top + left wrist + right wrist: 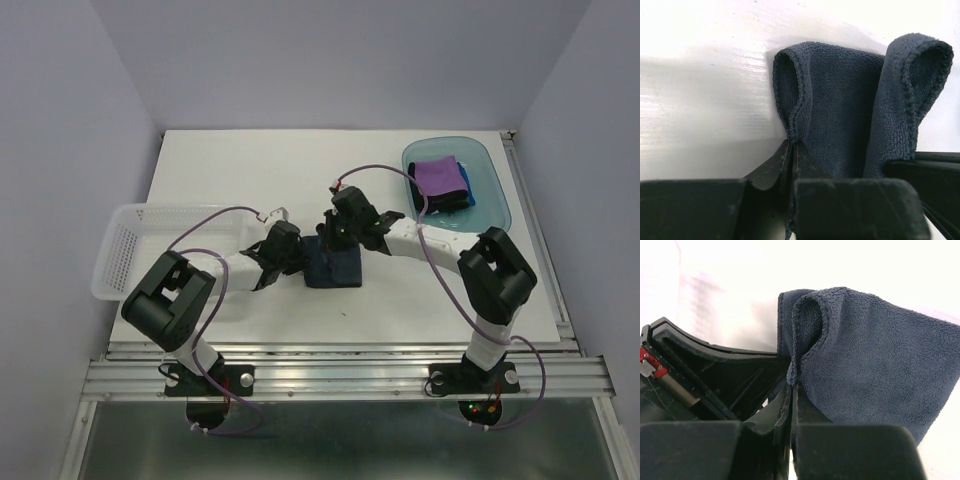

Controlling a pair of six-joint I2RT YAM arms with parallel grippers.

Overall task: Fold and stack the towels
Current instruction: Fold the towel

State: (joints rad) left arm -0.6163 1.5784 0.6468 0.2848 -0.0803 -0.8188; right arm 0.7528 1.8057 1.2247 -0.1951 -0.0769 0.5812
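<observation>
At the far left of the top view a white mesh basket (120, 250) sits on the white table (250, 170), its right end partly behind the left arm. Just right of it, near the middle of the frame, the left claw (792, 152) reaches in from the left and is pinched almost fully closed on the dark navy towel (338, 268). In the left wrist view its two black fingertips meet on the stitched hem, with only the thickness of the cloth between them. Above that pinch the hem curls into a loop, and a second fold of the same cloth rises at the upper right of the view. The navy towel lies on the table at the centre of the top view, between the two arms, partly doubled over, with its upper left part lifted off the surface. The right claw (791, 390) comes down on it from the upper right and is clamped tight on another stretch of its edge. In the right wrist view the fingertips are squeezed together on the hem, a small loop of edging stands above them, and the rest of the cloth spreads to the right. At the upper right of the top view a translucent teal tray (495, 160) holds a folded purple towel (438, 176), which lies on top of a bright blue towel (472, 200) that shows only at the lower right edge of the pile.
</observation>
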